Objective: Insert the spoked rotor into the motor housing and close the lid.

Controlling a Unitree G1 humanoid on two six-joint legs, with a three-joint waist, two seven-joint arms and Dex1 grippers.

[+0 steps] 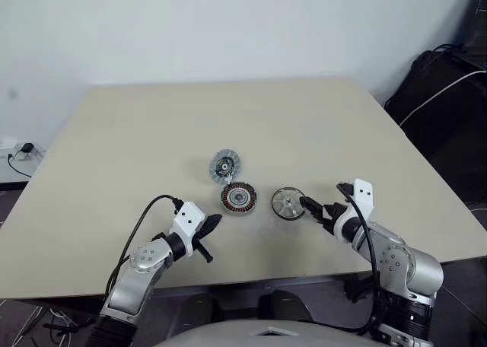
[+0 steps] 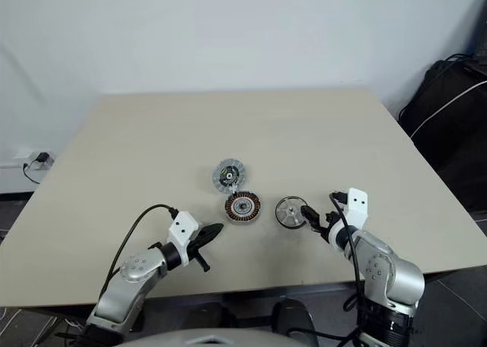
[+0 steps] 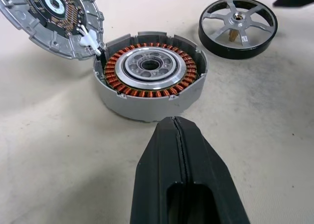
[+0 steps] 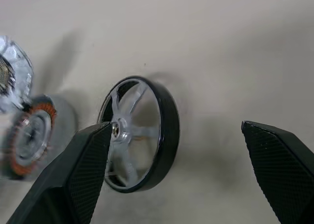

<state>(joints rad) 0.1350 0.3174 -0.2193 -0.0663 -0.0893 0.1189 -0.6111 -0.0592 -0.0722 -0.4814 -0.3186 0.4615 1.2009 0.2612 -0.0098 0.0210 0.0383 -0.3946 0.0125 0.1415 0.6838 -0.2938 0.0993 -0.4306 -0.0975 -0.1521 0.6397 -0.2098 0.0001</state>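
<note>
On the worktop (image 1: 137, 134) we see the spoked rotor (image 1: 288, 203) lying beside the motor housing (image 1: 238, 198), not yet inserted; the lid (image 1: 225, 167) leans open. Our right gripper (image 1: 316, 209) is spread beside the rotor, the left gripper (image 1: 210, 224) clenched empty.

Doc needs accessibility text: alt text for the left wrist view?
Open motor housing with copper windings sits on a beige table, ahead of the shut left gripper. The lid rests against the housing, and the spoked rotor lies apart from it.
</note>
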